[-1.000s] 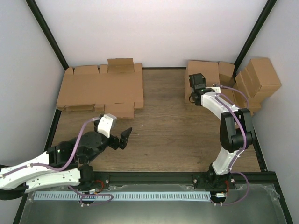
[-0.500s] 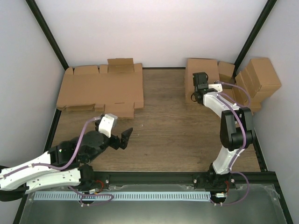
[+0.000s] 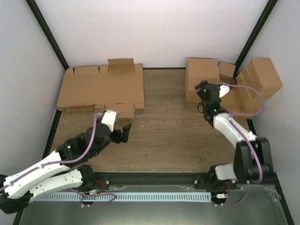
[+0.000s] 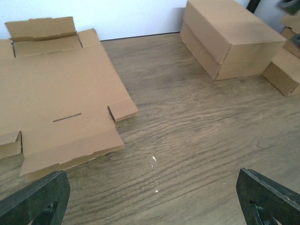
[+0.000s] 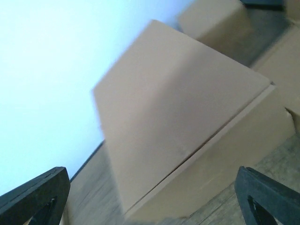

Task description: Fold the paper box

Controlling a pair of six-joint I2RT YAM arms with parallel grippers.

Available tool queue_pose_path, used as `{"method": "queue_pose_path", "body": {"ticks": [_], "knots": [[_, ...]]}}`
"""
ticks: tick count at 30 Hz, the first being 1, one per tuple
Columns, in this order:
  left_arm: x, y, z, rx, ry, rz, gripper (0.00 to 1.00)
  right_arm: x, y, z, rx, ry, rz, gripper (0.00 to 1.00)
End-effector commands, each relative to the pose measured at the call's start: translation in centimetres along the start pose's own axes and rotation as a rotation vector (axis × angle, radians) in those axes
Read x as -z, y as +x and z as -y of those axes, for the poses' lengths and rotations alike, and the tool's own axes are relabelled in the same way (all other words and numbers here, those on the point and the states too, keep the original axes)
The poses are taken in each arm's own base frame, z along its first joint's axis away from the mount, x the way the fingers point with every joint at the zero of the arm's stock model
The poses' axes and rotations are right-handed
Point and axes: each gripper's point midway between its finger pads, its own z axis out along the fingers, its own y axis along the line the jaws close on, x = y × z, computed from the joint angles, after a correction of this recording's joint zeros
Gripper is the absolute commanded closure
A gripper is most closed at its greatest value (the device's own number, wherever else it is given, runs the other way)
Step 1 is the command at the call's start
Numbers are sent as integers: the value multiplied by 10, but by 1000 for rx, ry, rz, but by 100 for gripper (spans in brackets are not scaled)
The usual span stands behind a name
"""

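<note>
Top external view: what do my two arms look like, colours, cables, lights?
Both the left arm and right arm have white link shells with black joints and black jaws. A thin purple cable loops along each. The left wrist carries a white block; a small green light shows on the right wrist.

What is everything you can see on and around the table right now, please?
paper box: one, brown, folded shut, far right of the table
flat cardboard blanks: one pile, brown, far left
small finished boxes: several, brown, stacked in the far right corner
table: one, wood brown, under everything
left pincer: one, black, open and empty, over the near left of the table
right pincer: one, black, open and empty, close by the paper box
</note>
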Motion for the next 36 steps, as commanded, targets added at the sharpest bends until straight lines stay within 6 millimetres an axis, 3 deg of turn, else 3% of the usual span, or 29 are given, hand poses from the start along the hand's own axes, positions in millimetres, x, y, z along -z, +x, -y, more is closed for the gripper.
{"method": "queue_pose_path", "body": {"ticks": [1, 3, 7, 10, 15, 19, 24, 28, 36], "knots": [[-15, -8, -9, 32, 3, 25, 0, 69, -28, -56, 355, -448, 182, 0], [-24, -12, -22, 37, -37, 31, 0, 106, -27, -61, 484, -592, 244, 0], [-35, -22, -56, 37, -160, 74, 0, 133, 11, -53, 723, -731, 174, 0], [-39, -25, -81, 65, -247, 110, 0, 149, 34, -30, 846, -796, 187, 0], [-47, -16, -102, 110, -318, 174, 0, 144, 44, 11, 835, -706, 201, 0], [-36, -1, -135, 185, -486, 275, 0, 145, 47, 26, 828, -708, 275, 0], [-29, 6, -148, 71, -538, 380, 0, 122, 48, 45, 848, -594, 285, 0], [-37, 20, -174, 26, -632, 357, 0, 109, 54, 46, 901, -575, 286, 0], [-44, 42, -227, 63, -721, 374, 0, 80, 58, 32, 963, -614, 256, 0]]}}
